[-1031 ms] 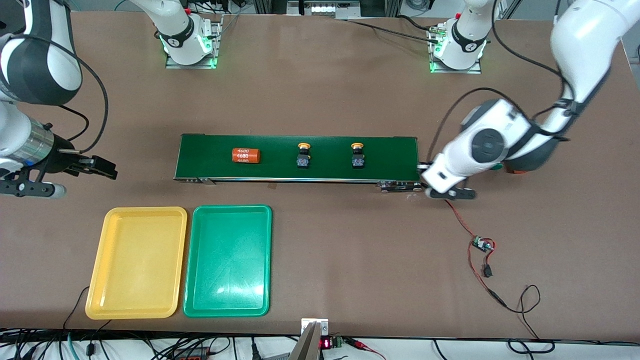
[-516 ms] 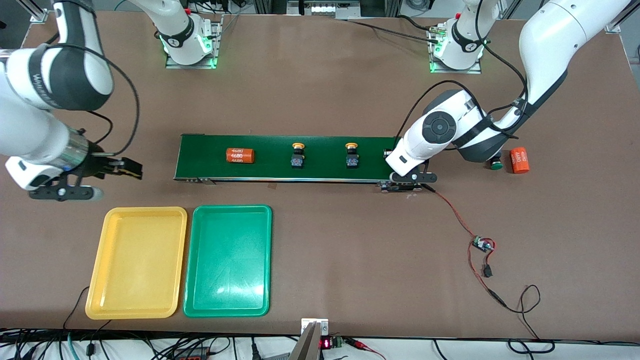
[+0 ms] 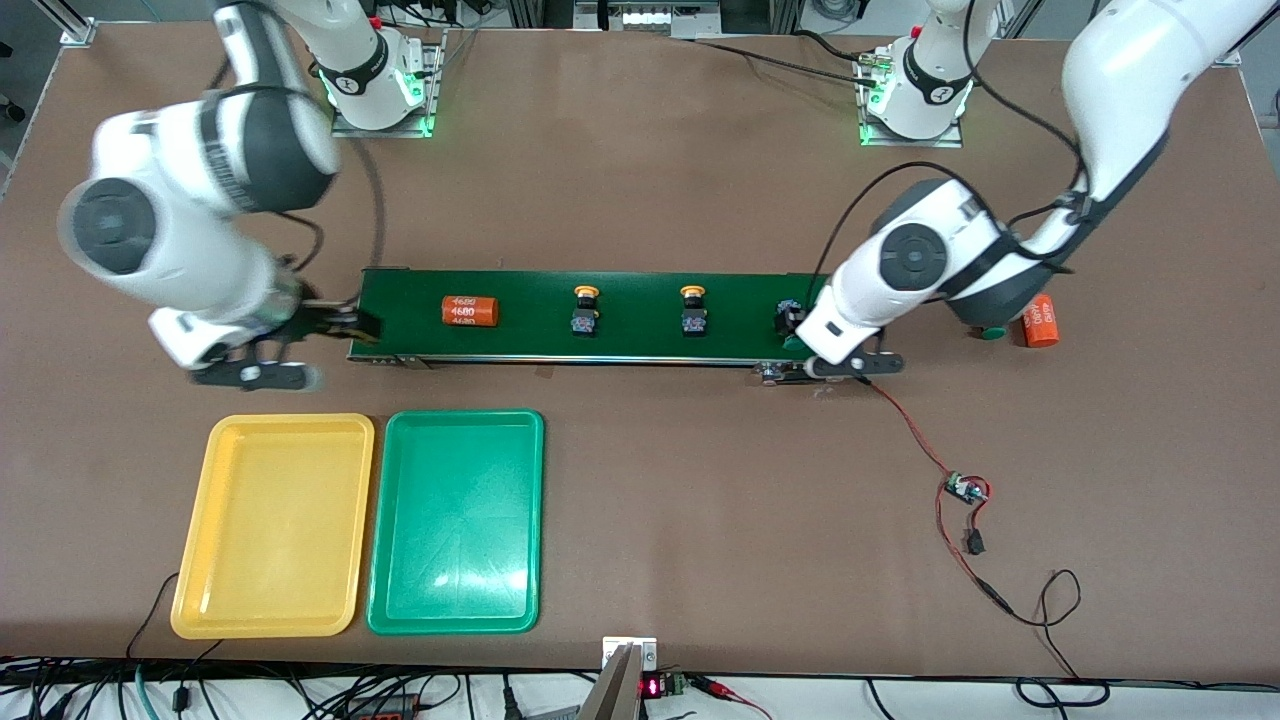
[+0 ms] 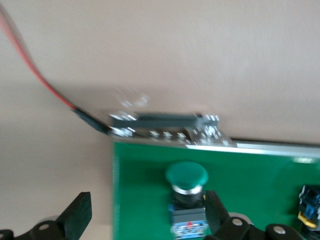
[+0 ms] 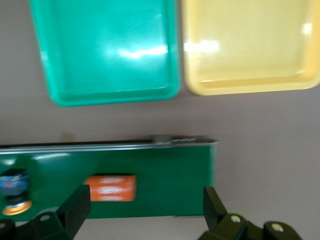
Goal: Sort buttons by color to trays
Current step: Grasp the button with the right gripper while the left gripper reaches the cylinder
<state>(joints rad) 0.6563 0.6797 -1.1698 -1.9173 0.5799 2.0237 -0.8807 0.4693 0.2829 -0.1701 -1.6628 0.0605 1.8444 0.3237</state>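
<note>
Two yellow-capped buttons (image 3: 585,310) (image 3: 692,308) sit on the dark green belt (image 3: 620,335). A green-capped button (image 3: 787,318) sits at the belt's end toward the left arm. My left gripper (image 3: 800,335) is open over it. In the left wrist view (image 4: 147,215) that button (image 4: 187,195) stands close against one finger (image 4: 215,212). Another green button (image 3: 990,332) lies on the table, partly hidden by the left arm. My right gripper (image 3: 350,322) is open and empty over the belt's other end (image 5: 145,206). The yellow tray (image 3: 275,525) and green tray (image 3: 455,520) hold nothing.
An orange 4680 cylinder (image 3: 470,311) lies on the belt near the right gripper and shows in the right wrist view (image 5: 110,188). A second cylinder (image 3: 1040,320) lies on the table by the left arm. A red wire with a small board (image 3: 965,490) runs from the belt.
The right arm has swung in from the table's edge to the belt's end. The left gripper has moved only a little, still over the belt's other end. The belt's objects have shifted toward the right arm.
</note>
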